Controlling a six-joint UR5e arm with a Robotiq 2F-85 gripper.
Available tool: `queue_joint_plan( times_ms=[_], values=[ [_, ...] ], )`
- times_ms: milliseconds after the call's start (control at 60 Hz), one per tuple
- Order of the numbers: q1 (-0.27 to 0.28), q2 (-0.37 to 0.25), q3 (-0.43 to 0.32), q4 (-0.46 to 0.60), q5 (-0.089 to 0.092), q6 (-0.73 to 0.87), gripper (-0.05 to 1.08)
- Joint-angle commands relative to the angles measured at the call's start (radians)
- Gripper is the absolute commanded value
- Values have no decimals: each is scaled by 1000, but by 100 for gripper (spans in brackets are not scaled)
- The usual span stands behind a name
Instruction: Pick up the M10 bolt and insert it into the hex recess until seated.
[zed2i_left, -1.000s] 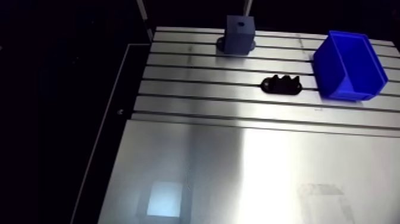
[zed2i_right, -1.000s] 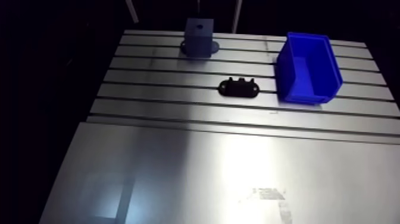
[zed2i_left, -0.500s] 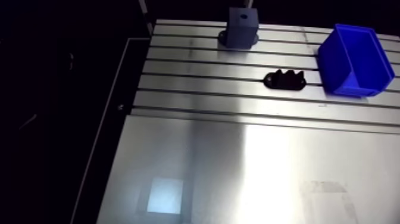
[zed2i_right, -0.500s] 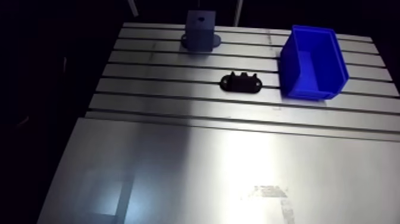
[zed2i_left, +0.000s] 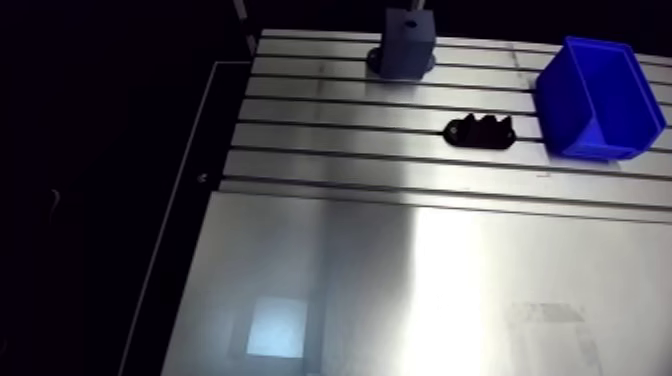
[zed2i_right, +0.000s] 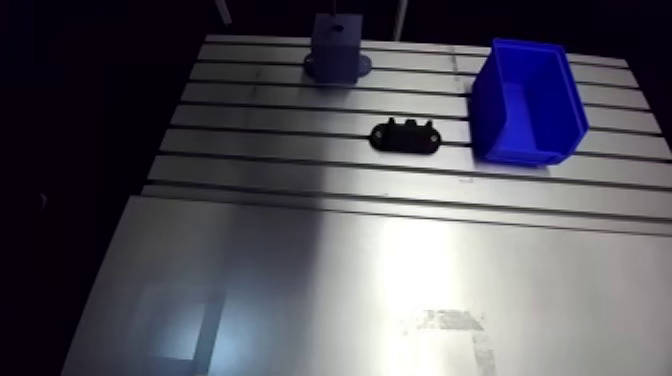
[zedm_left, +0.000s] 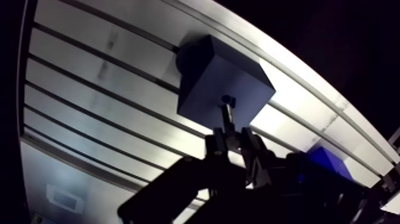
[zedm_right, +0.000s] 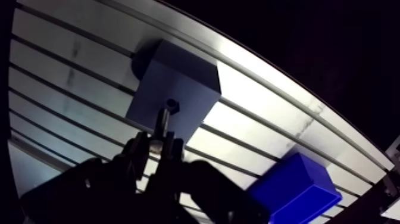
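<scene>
M10 bolt (zedm_right: 163, 121) between the jaws

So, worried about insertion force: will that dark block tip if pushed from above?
Probably not: the block looks solid and sits on a wider round base. The metal bolt in the hand should be stiff, but might slip.

The slotted table (zed2i_left: 400, 260) carries a dark block (zedm_left: 220, 83) just ahead of the fingers (zedm_left: 252, 152), a blue bin (zedm_right: 288, 187) beside them, and a black bracket (zed2i_left: 480, 131).
</scene>
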Motion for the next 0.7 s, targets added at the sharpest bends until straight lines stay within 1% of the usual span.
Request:
queue_joint_plan(
  times_ms=[17,700],
  values=[
    [1,4,2,-1,-1,0,81],
    [1,14,7,-1,-4,-1,81]
  ],
)
